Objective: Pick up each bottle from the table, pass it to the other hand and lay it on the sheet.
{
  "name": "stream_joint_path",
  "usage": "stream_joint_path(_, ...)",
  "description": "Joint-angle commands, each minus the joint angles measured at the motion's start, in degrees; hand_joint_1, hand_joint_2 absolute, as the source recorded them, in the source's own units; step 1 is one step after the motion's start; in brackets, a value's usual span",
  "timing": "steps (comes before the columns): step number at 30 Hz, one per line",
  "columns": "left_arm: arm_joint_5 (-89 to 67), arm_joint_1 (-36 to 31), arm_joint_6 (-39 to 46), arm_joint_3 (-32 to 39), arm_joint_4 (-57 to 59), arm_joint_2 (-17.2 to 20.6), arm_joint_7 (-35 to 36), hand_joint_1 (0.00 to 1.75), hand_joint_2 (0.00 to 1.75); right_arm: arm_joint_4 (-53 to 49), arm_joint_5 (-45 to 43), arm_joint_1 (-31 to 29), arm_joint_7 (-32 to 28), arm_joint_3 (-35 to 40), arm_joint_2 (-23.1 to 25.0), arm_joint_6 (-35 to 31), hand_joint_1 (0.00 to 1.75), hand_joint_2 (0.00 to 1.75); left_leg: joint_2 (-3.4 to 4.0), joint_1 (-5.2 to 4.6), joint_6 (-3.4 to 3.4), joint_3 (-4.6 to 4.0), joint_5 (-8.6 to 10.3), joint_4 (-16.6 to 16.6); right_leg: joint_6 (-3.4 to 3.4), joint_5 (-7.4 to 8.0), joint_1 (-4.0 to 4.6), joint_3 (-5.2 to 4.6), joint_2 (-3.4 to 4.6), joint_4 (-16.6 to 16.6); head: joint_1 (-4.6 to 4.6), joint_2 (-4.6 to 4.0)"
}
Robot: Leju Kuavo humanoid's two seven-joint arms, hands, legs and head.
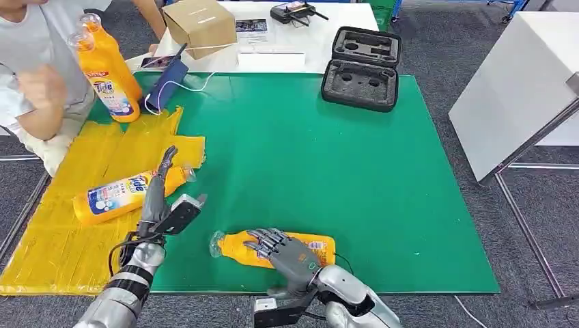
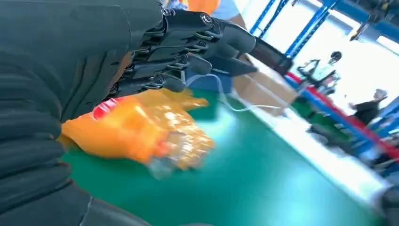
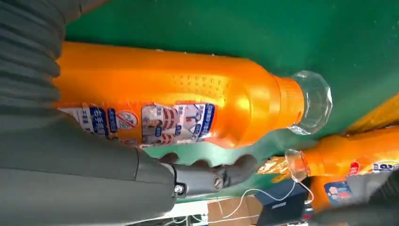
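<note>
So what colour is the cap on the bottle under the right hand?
Clear: the cap is see-through, on an orange bottle. Right wrist view shows it best.

open green mat [image 1: 328,171] right, bottles [image 1: 123,195] left

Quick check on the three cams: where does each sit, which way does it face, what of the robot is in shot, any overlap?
Head view: high on the body, looking forward and down at the green mat; left hand and right hand show.
Left wrist view: behind the left hand, facing the bottle on the yellow sheet.
Right wrist view: behind the right hand, facing the bottle on the mat.
Shared: head and right wrist views both show that bottle on the mat.
</note>
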Motion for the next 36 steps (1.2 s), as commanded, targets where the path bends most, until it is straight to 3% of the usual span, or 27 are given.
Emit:
stream_joint_path(1,5.3,5.0,-5.6,0.8,-18.9,-2.6,0.7,0.0,1.75,2.4,2.6,3.0,2.2,1.5,-3.1,0.9,0.0,1.75,-0.06,0.1,-0.09,0.31,-0.14,0.0,-0.08,-0.14,0.09,0.4,-0.03,-0.1,0.02,0.0)
stream_joint_path(4,5.5,5.6,-5.4,1.0,-20.4,-2.7,0.7,0.0,1.75,2.8,4.8,2.8,4.2,1.7,-3.2,-0.5,0.0,1.75,-0.05,0.08,-0.07,0.26,-0.06,0.0,-0.09,-0.1,0.06,0.29,-0.02,-0.1,0.02,0.0)
stream_joint_path(8,5.1,8.3,-5.0,1.8,-24.1,-3.0,1.6,0.0,1.75,5.1,13.3,1.4,12.4,1.2,-1.5,-4.3,0.0,1.75,0.01,0.05,-0.06,0.41,-0.04,0.0,-0.12,-0.08,0.04,0.18,0.04,-0.1,0.0,0.0)
stream_joint_path(12,5.2,8.7,-5.0,1.9,-24.3,-3.1,1.6,0.0,1.75,5.4,13.5,1.1,12.5,0.9,-1.0,-4.2,0.0,1.75,0.02,0.06,-0.1,0.58,-0.05,-0.1,-0.25,-0.17,0.05,0.1,0.09,-0.1,0.0,0.0)
stream_joint_path(14,4.8,9.6,-5.0,2.2,-25.2,-3.5,2.0,0.0,1.75,7.1,20.0,0.0,18.4,-0.8,0.4,-7.0,0.0,1.75,0.02,0.06,-0.1,0.59,-0.05,-0.1,-0.26,-0.16,0.05,0.12,0.08,-0.1,0.0,0.0)
stream_joint_path(18,4.1,12.0,-5.8,1.7,-28.6,-4.4,2.7,0.0,1.75,10.4,28.5,-2.0,24.6,-4.9,3.3,-8.6,0.0,1.75,0.15,0.06,-0.14,0.66,-0.05,-0.1,-0.31,-0.13,0.06,0.13,0.22,-0.1,0.02,0.0)
stream_joint_path(24,3.2,14.0,-5.5,1.1,-31.9,-4.9,3.6,0.0,1.75,6.6,30.4,-1.1,24.6,-10.6,5.8,-10.9,0.0,1.75,0.47,0.23,-0.44,0.32,0.08,0.0,-0.47,-0.08,0.24,0.1,0.61,0.0,-0.02,0.0)
stream_joint_path(25,3.1,14.0,-5.5,1.2,-31.8,-4.9,3.7,0.0,1.75,5.8,30.1,-0.8,24.2,-11.4,5.9,-10.6,0.0,1.75,0.4,0.3,-0.41,0.25,0.06,-0.1,-0.45,-0.14,0.33,-0.52,0.53,0.0,0.0,0.0)
stream_joint_path(31,3.2,14.4,-5.4,1.5,-31.7,-5.1,3.7,0.0,1.75,3.7,29.8,0.3,22.8,-13.4,6.3,-12.1,0.0,1.75,0.05,0.42,-0.42,-0.92,-0.35,-0.2,-0.48,-0.26,0.43,-1.57,0.32,-0.1,0.0,0.0)
stream_joint_path(34,3.2,14.6,-5.4,1.6,-31.7,-5.2,3.7,0.0,1.75,2.8,29.8,0.5,22.5,-13.7,6.4,-12.4,0.0,1.75,0.06,0.62,-0.58,-1.15,1.74,-0.3,-0.45,-0.35,0.65,-1.66,0.29,0.1,0.02,0.0)
stream_joint_path(36,3.2,14.6,-5.4,1.6,-31.7,-5.2,3.7,0.0,1.75,2.8,29.8,0.5,22.5,-13.7,6.4,-12.4,0.0,1.75,0.05,0.58,-0.49,-1.36,1.71,-0.3,-0.45,-0.36,0.59,-1.91,0.28,0.1,0.04,0.0)
